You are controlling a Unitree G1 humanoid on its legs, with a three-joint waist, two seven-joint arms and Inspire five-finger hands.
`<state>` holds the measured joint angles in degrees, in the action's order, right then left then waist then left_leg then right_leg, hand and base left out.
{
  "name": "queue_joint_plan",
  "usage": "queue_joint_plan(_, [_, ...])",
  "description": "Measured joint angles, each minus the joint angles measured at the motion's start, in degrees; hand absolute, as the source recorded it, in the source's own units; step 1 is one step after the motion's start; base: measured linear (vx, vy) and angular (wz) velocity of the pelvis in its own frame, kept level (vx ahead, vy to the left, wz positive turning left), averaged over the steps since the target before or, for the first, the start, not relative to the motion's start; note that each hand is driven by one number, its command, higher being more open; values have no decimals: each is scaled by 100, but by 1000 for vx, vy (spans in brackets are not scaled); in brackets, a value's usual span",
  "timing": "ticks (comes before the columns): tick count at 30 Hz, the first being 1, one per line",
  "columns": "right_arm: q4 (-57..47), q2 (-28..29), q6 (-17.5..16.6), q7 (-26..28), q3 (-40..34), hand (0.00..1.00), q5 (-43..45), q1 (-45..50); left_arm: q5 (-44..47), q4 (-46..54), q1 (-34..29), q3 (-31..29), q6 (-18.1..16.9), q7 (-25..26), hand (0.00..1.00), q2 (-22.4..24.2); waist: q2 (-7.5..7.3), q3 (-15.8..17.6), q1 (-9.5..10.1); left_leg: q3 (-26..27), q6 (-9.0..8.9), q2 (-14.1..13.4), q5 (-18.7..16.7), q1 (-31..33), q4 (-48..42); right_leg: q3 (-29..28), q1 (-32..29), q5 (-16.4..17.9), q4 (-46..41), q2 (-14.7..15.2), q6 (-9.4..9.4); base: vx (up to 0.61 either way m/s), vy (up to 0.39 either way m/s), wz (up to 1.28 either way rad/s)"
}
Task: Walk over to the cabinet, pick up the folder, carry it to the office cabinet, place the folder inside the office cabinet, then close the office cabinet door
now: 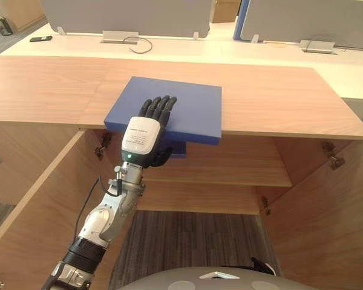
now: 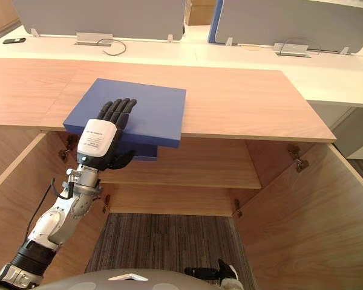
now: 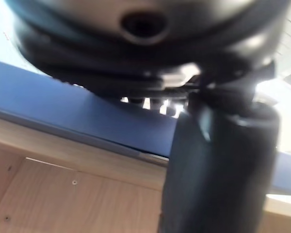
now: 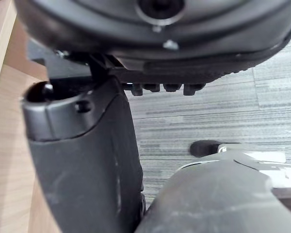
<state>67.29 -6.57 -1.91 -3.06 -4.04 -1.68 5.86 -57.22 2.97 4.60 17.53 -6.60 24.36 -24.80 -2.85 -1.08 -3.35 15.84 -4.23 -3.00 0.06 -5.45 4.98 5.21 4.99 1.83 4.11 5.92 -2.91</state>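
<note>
A blue folder (image 1: pixel 190 106) lies flat on the wooden cabinet top (image 1: pixel 278 103), its near edge jutting out past the front lip. My left hand (image 1: pixel 143 140) reaches up from below: its fingers (image 2: pixel 116 112) lie across the folder's top and its thumb (image 3: pixel 218 170) hangs open in front of the overhanging edge (image 3: pixel 63 114), not yet pinching it. A darker blue strip (image 2: pixel 144 151) shows beneath the folder next to the thumb. My right hand (image 4: pixel 82 160) hangs low over the grey carpet, fingers relaxed and holding nothing.
Below the top, the cabinet stands open with a wooden shelf (image 1: pixel 230 175) inside. Its doors swing out at the left (image 1: pixel 30 199) and right (image 1: pixel 327 205). White desks with grey partitions (image 1: pixel 127 15) and a cable (image 1: pixel 142 43) stand behind.
</note>
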Motion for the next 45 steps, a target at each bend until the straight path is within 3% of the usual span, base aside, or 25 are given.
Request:
queue_joint_plan(9, [8, 5, 32, -2, -105, 100, 0, 6, -221, -20, 294, -89, -63, 402, 0, 56, 28, -17, -9, -8, 2, 10, -1, -17, 3, 5, 26, -14, 12, 5, 22, -4, -4, 0])
queue_joint_plan(23, [5, 35, 29, -16, -176, 100, 1, 2, -587, -313, 389, -165, 229, 662, 0, 297, 28, -8, -137, -5, 15, 35, -10, -103, 17, 5, 108, -26, 30, 36, 9, -14, -5, -1])
queue_joint_plan(28, [7, 55, -5, -19, -174, 100, 20, 14, -310, 889, -105, 46, 400, 257, 0, 580, 15, 42, -130, 6, 10, 26, -14, -87, 0, -88, 56, -30, -9, 35, -1, -2, -7, -4])
queue_joint_plan(32, [-3, 63, 46, -28, -150, 100, 337, -38, 2400, 2360, -474, 774, -511, -645, 0, 767, 41, 37, 42, -4, 17, 16, -32, -52, -4, -125, 4, -33, -122, 29, -6, 0, 0, -1])
queue_joint_plan(33, [-5, 53, 49, -37, -109, 100, 396, -82, 2756, 2492, -488, 892, -613, -784, 0, 803, 45, 36, 39, -2, 19, 17, -33, -54, -4, -144, -6, -34, -136, 29, -8, -14, -8, -5])
queue_joint_plan(35, [-406, 15, 66, -108, 4, 100, 952, -112, 4384, 2774, -614, 1135, -959, -1331, 0, 868, 117, 30, 16, 10, 27, 4, -38, -48, -2, -238, -100, -34, -237, 16, -8, -54, -8, -13])
queue_joint_plan(36, [-744, 36, 87, -116, 8, 100, 1091, -11, 4781, 2839, -684, 1114, -978, -1443, 0, 870, 138, 34, 7, 18, 29, 2, -37, -44, -2, -248, -117, -36, -256, 11, -12, -68, -18, -14])
queue_joint_plan(39, [-3013, 93, 27, -26, 39, 100, 1731, 855, 6298, 2937, -1160, 696, -957, -1729, 0, 990, 244, 43, -1, 37, 62, -12, -15, -39, 0, -279, -188, -53, -343, -7, -39, -82, -26, -6])
queue_joint_plan(45, [-4915, 409, -332, 176, -430, 100, 3070, 1376, 7027, 3019, -1562, -320, -921, -1636, 0, 1365, 223, 68, 0, -21, 80, -24, -35, 3, 17, -364, -324, -25, -405, -42, -103, -102, -28, -6])
